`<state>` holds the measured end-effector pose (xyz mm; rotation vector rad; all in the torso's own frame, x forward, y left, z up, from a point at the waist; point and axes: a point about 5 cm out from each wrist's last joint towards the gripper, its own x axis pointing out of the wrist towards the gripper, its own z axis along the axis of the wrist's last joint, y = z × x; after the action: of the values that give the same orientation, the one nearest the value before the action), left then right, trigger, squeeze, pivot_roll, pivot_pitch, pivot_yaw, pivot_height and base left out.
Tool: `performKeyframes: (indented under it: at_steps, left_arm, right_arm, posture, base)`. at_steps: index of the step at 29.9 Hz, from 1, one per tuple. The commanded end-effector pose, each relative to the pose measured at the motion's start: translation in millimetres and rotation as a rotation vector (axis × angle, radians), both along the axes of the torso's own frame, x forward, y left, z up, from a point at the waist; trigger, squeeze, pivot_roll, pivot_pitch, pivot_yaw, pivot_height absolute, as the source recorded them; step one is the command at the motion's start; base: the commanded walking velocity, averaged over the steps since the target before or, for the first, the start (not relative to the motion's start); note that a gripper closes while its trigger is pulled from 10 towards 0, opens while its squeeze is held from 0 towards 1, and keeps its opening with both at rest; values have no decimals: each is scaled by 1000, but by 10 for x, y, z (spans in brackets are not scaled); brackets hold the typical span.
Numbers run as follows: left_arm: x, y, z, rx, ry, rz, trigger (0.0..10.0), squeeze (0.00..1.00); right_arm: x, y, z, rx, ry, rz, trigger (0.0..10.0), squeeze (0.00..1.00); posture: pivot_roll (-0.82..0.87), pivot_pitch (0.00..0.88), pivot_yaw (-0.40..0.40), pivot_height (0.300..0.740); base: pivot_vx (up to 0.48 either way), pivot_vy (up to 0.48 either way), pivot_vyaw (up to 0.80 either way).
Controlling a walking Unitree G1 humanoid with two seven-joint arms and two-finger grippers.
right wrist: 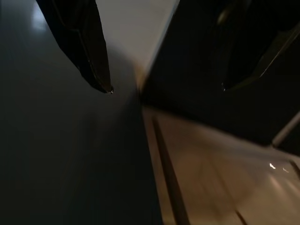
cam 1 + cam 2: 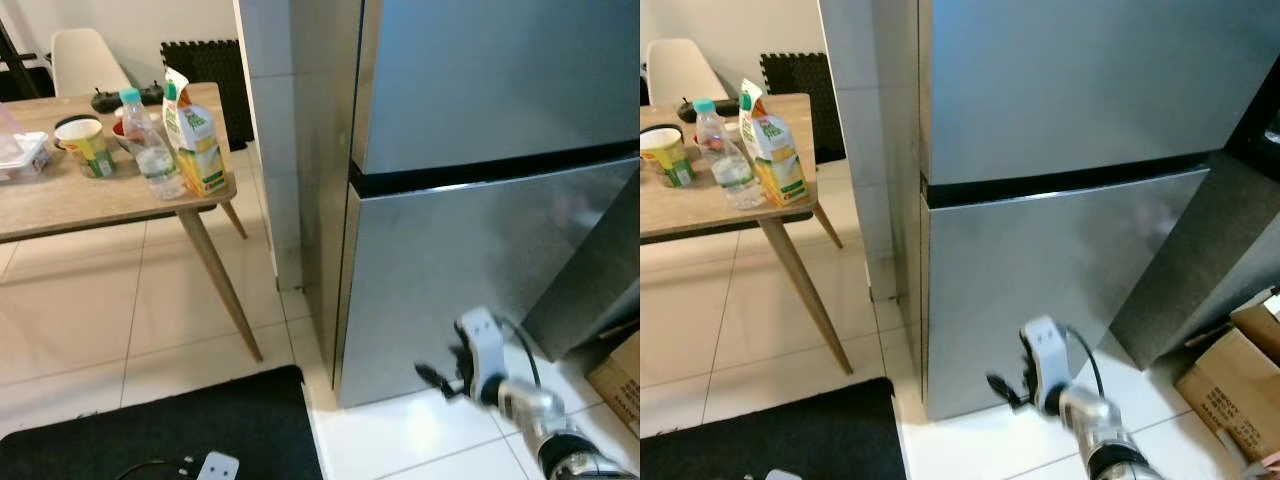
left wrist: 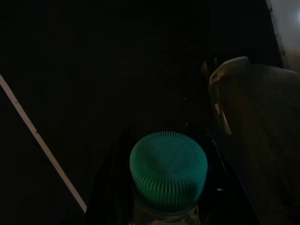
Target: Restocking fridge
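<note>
A tall silver fridge (image 2: 480, 150) stands in front of me with both doors closed. Low in front of its lower door (image 2: 1040, 270), my right gripper (image 2: 437, 379) points toward the door's left edge; the right wrist view shows the gripper (image 1: 166, 89) open with nothing between its fingers. In the dark left wrist view, my left gripper (image 3: 167, 145) is shut on a clear bottle with a ribbed green cap (image 3: 168, 173). On the wooden table (image 2: 70, 200) to the left stand a water bottle (image 2: 152, 150), a juice carton (image 2: 194, 135) and a yellow-green cup (image 2: 88, 145).
A black floor mat (image 2: 170, 430) lies at my feet beside the fridge's base. The table's slanted leg (image 2: 222, 285) reaches toward the fridge. Cardboard boxes (image 2: 1235, 385) sit on the floor at the right, by a dark cabinet (image 2: 1210, 260). A white chair (image 2: 85, 60) stands behind the table.
</note>
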<state>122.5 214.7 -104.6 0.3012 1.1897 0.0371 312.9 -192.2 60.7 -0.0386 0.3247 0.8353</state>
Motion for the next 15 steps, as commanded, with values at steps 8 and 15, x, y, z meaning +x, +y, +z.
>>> performKeyframes:
  at_steps: [8,15]
  left_arm:
    - [-58,113,5,21,12,52,10000,0]
    - [-65,159,13,20,-1,100,10000,0]
  right_arm:
    - [74,199,532,251,-131,298,10000,0]
    - [468,470,1313,218,-494,272,10000,0]
  posture:
    - [-63,0,-49,740]
    - [-37,0,-64,740]
  base:
    - [0,0,0]
    - [0,0,0]
